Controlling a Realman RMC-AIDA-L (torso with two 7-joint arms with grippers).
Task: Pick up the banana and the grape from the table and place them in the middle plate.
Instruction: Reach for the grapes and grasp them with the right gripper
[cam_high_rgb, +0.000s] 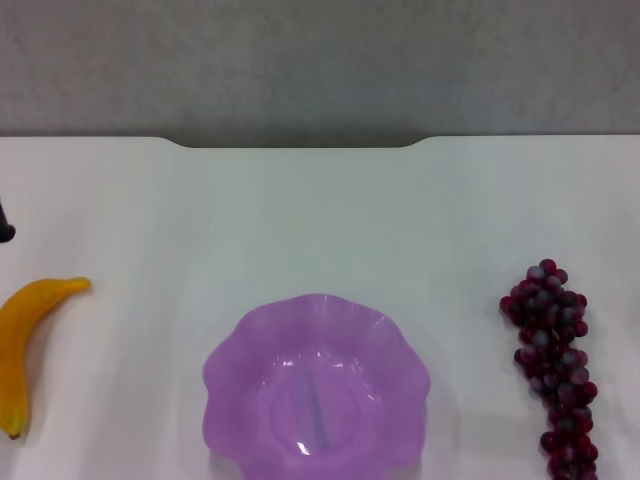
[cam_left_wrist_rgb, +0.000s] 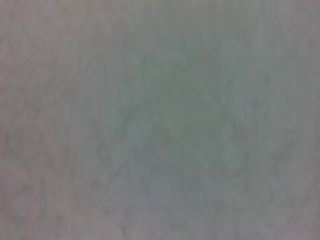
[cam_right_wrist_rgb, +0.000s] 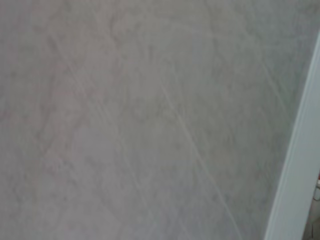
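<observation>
In the head view the banana (cam_high_rgb: 22, 338) lies on the white table (cam_high_rgb: 320, 210) at the near left, its dark tip toward the front edge. The middle plate (cam_high_rgb: 232, 372), purple with a scalloped rim, stands empty at the near centre. The grape (cam_high_rgb: 553, 360) bunch lies at the near right, running toward the front. A small dark tip (cam_high_rgb: 5, 230) pokes in at the left edge, just beyond the banana; it looks like part of my left gripper. My right gripper is out of view. The left wrist view shows only plain grey surface.
The table's far edge (cam_high_rgb: 300, 146) has a shallow notch, with a grey wall behind it. A white edge strip (cam_right_wrist_rgb: 295, 175) runs along one side of the right wrist view.
</observation>
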